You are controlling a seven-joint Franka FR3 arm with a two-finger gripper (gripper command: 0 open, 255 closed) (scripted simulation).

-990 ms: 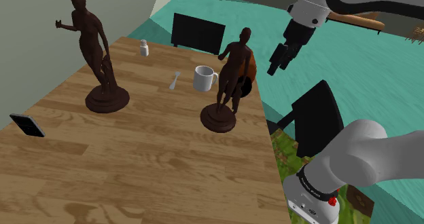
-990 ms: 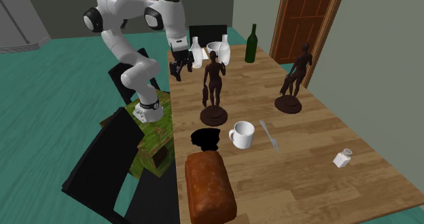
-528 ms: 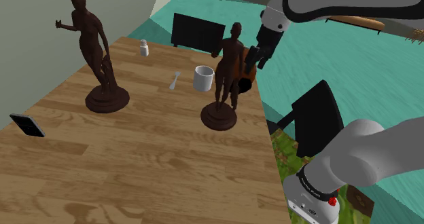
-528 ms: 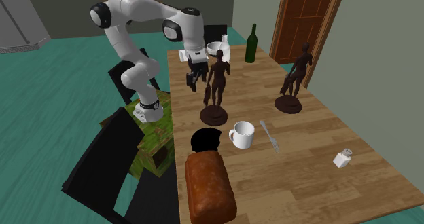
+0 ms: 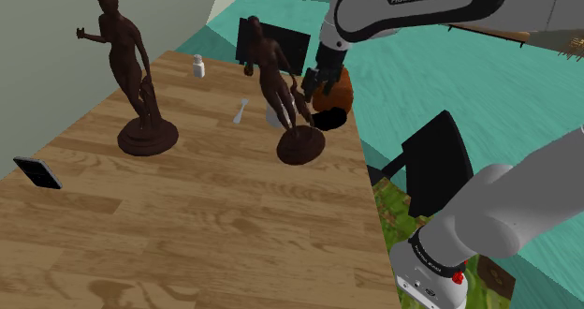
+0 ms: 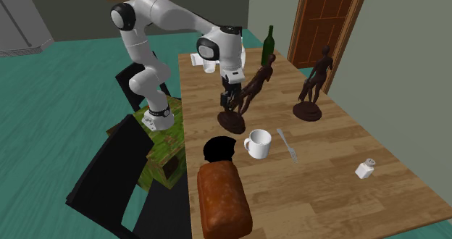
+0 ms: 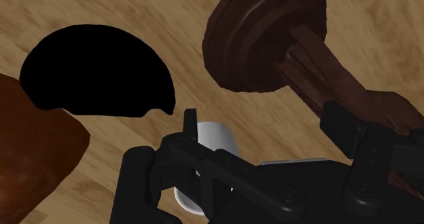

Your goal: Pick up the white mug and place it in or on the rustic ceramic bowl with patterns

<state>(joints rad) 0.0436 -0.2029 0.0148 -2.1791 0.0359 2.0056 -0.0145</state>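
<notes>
The white mug stands upright on the wooden table, handle toward the black bowl at the table's edge. In the shoulder view the mug is mostly hidden behind a leaning brown statue, and the bowl lies just beyond it. My gripper hangs open beside that statue, pressing against its legs. Seen from the wrist, the mug peeks out behind the left finger. The bowl lies farther off, and the statue's base sits beside it.
A brown loaf-like block lies beside the bowl. A second statue stands upright. A fork, a shaker, a dark tablet and a green bottle are on the table. Black chairs flank it.
The arm swung toward the shoulder view's left and down to the nearer statue. That statue, upright before, now leans over and covers the mug in the shoulder view.
</notes>
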